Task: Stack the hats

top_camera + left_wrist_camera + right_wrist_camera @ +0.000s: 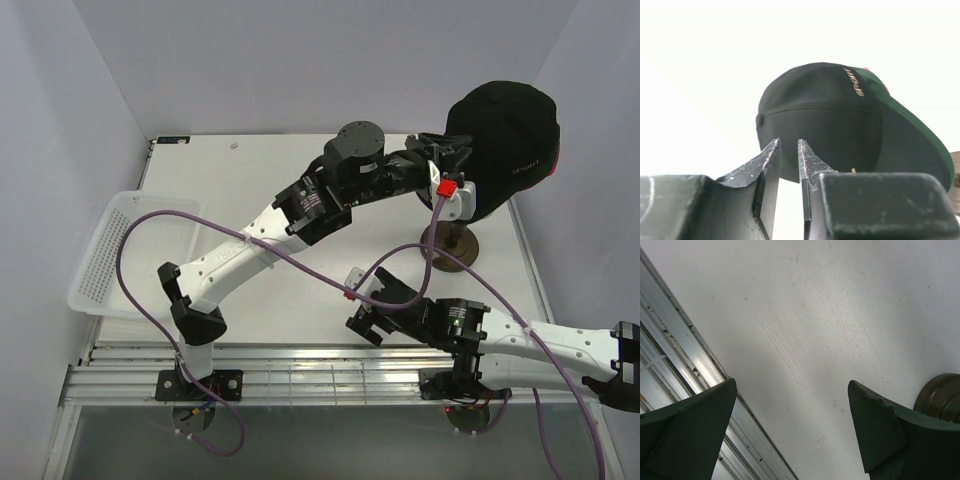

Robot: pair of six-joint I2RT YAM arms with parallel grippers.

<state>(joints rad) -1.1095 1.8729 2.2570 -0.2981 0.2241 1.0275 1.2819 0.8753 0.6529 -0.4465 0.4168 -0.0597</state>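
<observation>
A black cap with gold "SPORT" lettering sits on top of the stack at the back right. In the left wrist view the black cap covers a dark green brim, and a sliver of pink shows behind it. The blue cap is hidden. My left gripper is just left of the stack. Its jaws are nearly together and hold nothing, just in front of the black cap's crown. My right gripper is open and empty, low over the bare table near the front.
The stack's stand has a dark round base, which also shows in the right wrist view. A white mesh basket hangs over the table's left edge. An aluminium rail runs along the near edge.
</observation>
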